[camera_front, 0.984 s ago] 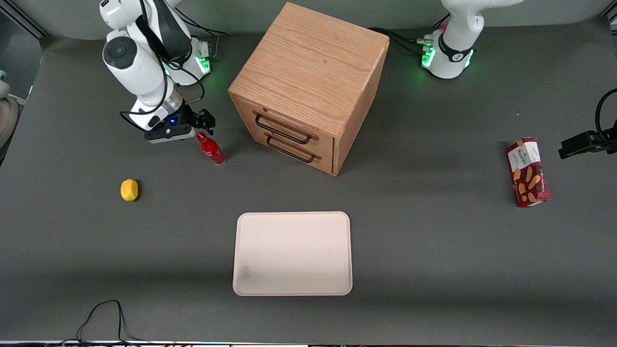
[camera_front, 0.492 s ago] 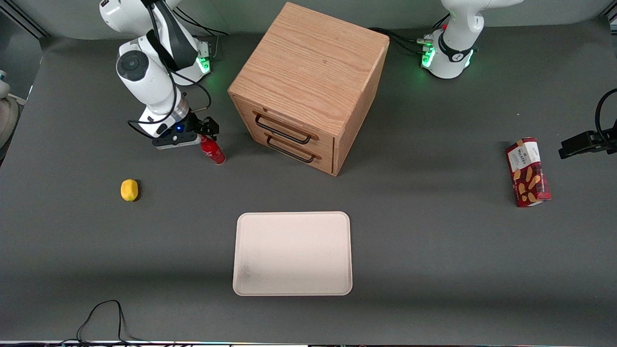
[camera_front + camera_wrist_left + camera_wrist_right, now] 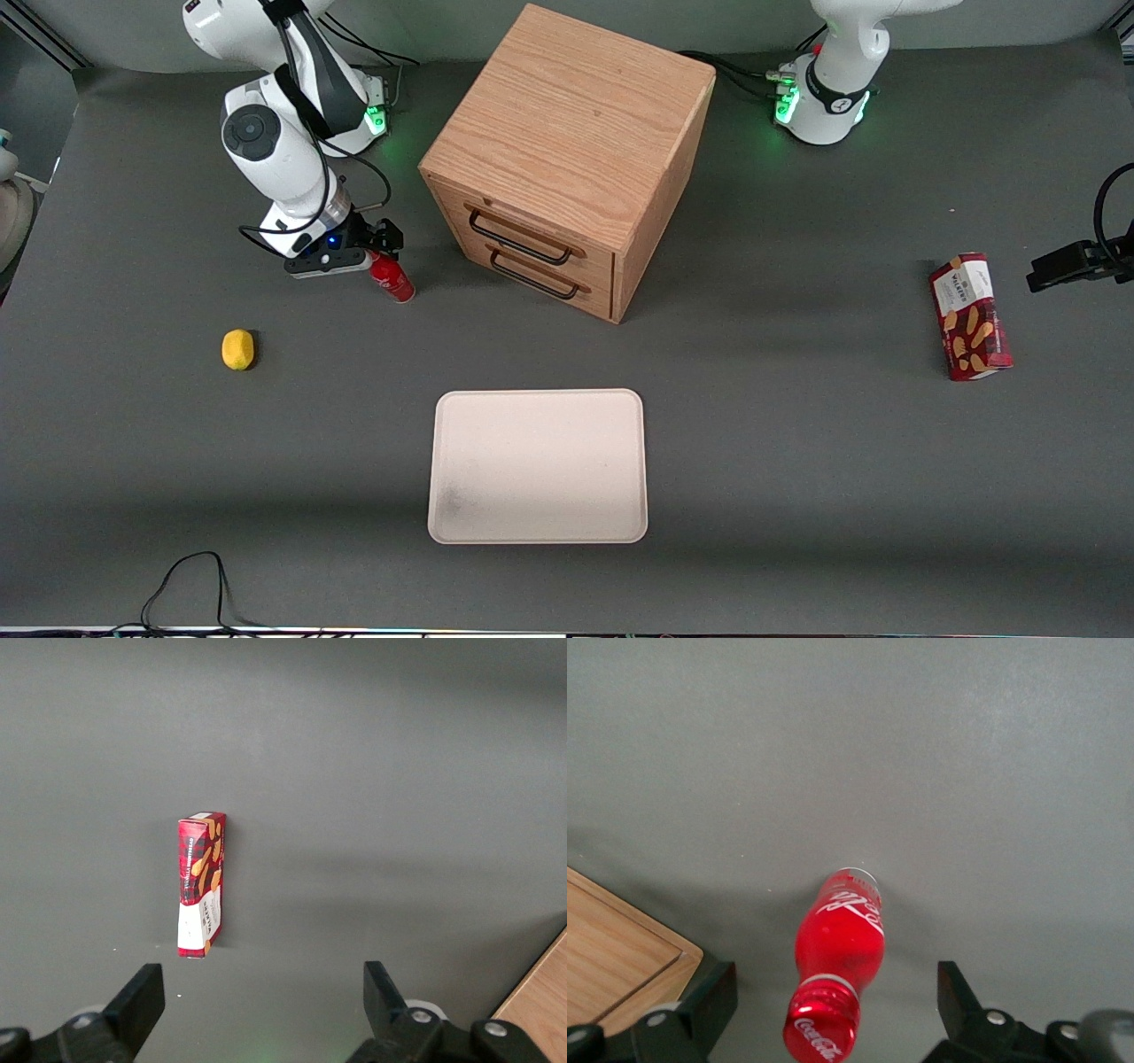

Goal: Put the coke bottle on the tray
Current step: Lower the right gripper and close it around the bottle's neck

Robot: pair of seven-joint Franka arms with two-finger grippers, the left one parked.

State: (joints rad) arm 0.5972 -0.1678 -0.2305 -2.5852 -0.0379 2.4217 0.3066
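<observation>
Soft, even light from above makes the big wooden drawer box (image 3: 567, 159) drop a dim shadow on the dark grey table (image 3: 797, 443), and every picture looks sharp.

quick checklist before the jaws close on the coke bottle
1. Coke bottle upright on the table: ok.
2. Gripper open, one jaw on either side of the bottle: ok.
3. Jaws low enough to grip the body and not just the cap: cannot tell.
4. Wooden drawer cabinet apart from the gripper: ok.
5. Tray bare and ready for the bottle: ok.
6. Lemon off the path toward the tray: ok.
</observation>
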